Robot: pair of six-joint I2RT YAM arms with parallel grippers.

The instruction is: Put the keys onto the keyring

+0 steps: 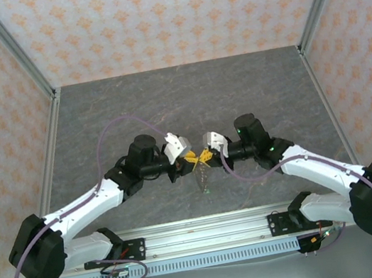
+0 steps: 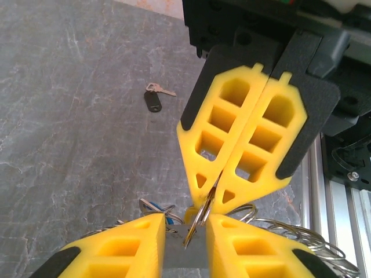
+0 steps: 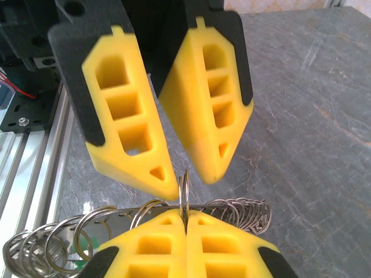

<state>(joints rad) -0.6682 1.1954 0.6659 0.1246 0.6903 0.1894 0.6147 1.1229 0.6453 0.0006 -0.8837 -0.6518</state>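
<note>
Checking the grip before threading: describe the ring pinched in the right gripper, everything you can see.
The ring is a thin, silvery metal loop, seen edge-on and upright. The right gripper is shut on its lower part, and its top pokes out past the tips. The left gripper faces it with its fingers apart on either side; whether they touch it is unclear. Other rings of the same wire fan out beside it. All of it hangs above the grey table.

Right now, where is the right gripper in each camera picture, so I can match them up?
Top external: right gripper at picture centre, just right of the middle.
Left wrist: right gripper upper centre, yellow fingers pointing down.
Right wrist: right gripper along the bottom edge, fingers pointing up.
Shared landmark: the bunch of metal split rings; it is shut on one ring.
</note>
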